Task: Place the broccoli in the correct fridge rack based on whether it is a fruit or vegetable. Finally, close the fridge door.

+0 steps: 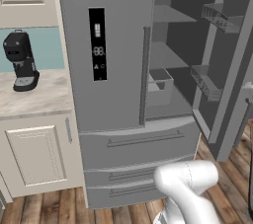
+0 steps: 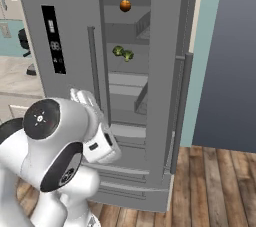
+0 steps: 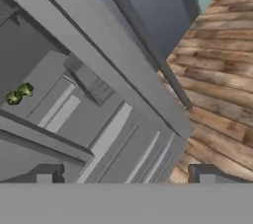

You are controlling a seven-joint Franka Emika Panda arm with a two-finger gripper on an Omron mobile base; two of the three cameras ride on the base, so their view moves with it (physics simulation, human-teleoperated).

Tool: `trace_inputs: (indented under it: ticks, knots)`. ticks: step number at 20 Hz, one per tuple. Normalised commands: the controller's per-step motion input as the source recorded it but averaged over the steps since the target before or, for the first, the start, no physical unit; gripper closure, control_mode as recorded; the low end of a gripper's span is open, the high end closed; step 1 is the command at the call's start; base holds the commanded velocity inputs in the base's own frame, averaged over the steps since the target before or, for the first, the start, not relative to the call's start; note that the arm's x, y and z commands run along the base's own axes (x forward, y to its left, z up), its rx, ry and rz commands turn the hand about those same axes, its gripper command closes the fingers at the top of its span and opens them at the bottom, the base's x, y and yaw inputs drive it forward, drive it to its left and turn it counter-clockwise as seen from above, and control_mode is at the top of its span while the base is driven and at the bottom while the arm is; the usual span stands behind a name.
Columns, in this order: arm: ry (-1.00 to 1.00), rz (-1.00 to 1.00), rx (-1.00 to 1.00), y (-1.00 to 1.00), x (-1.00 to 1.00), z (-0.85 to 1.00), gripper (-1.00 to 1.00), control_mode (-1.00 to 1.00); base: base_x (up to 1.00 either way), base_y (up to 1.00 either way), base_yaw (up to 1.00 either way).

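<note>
Inside the open fridge [image 2: 75,1], we are seeing the broccoli [image 2: 123,53] sitting on the middle rack [image 2: 134,68], nearer its back edge and toward its left side. An orange [image 2: 125,5] is resting on the shelf above it. The fridge door [image 2: 167,61] is standing open. In the hand view the broccoli [image 3: 19,93] is lying well away from the claw [image 3: 124,174], whose two tips are standing wide apart and holding nothing. On the counter [image 1: 34,97], a coffee machine [image 1: 21,60] is standing near its back edge.
</note>
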Motion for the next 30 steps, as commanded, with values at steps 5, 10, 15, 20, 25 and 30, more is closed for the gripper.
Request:
trace_inputs:
  ticks: [5, 10, 15, 20, 25, 30]
  knots:
    - [-0.44, -0.03, 0.22, -0.95, -0.45, 0.0, -1.0, -1.0, 0.0, 0.0, 0.0]
    - [-0.26, 0.0, 0.25, -0.83, 0.21, -0.12, -1.0, -1.0, 0.0, 0.0, 0.0]
    - [-0.12, 0.02, 0.29, -0.63, 0.93, -0.43, -1.0, -1.0, 0.0, 0.0, 0.0]
    - [-0.08, 0.05, 0.28, -0.55, 0.99, -0.5, -1.0, -1.0, 0.0, 0.0, 0.0]
    - [-0.09, 0.06, 0.25, -0.58, 0.81, -0.4, -1.0, -1.0, 0.0, 0.0, 0.0]
    - [0.0, 0.09, 0.17, -0.59, 0.72, -0.3, -1.0, -1.0, 0.0, 0.0, 0.0]
